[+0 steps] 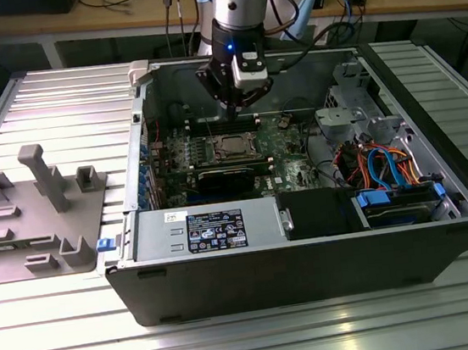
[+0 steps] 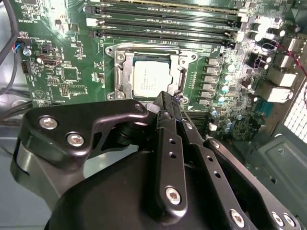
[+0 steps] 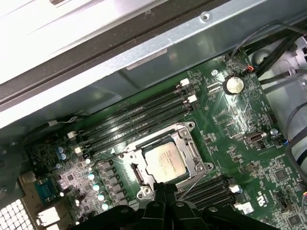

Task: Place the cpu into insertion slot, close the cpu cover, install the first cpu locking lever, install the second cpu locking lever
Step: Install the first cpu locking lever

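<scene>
- cpu (image 2: 149, 76) seated in insertion slot (image 2: 121, 79), cpu cover (image 3: 188, 149) down flat around it
- my gripper (image 2: 169, 101) pinched narrow, holding nothing, tips well above the board

Gripper (image 2: 165, 103) hangs inside the open case (image 1: 314, 268), fingertips pressed together well above the board. Memory slots (image 3: 139, 120) flank the socket on the rear-wall side, more slots (image 3: 211, 189) opposite. Drive cage and cable bundle (image 1: 387, 169) crowd the exterior view's right.
</scene>
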